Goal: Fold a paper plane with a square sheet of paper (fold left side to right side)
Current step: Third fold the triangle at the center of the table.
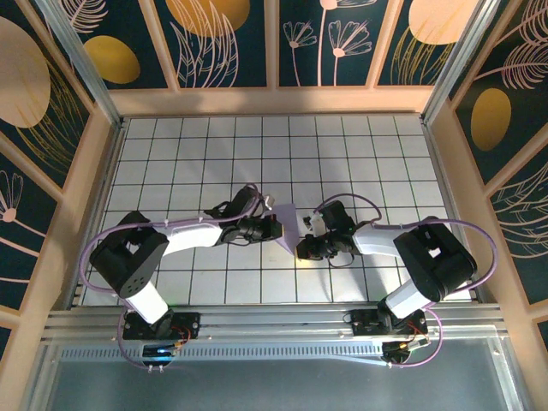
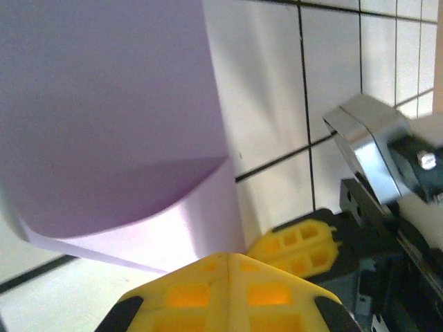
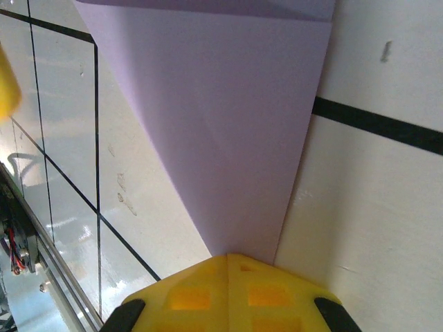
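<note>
The white, black-gridded counter (image 1: 171, 154) carries everything. The left arm (image 1: 193, 235) and right arm (image 1: 377, 240) reach inward from the near edge and meet halfway between the counter's left and right edges.

Between them is the lavender sheet of paper (image 1: 287, 223), somewhat closer to the near edge than to the far one. From above it shows as a small folded wedge narrowing toward the near edge. In the left wrist view the sheet (image 2: 111, 117) curls up off the tiles, with a soft fold along its lower side. In the right wrist view it (image 3: 228, 124) tapers to a point.

The right pincer (image 3: 228, 277) is pressed together, pinching that pointed tip. The left pincer (image 2: 228, 273) is also pressed together, its yellow tips touching the sheet's folded edge; whether paper lies between them I cannot tell. The two pincers sit just beside each other.
</note>
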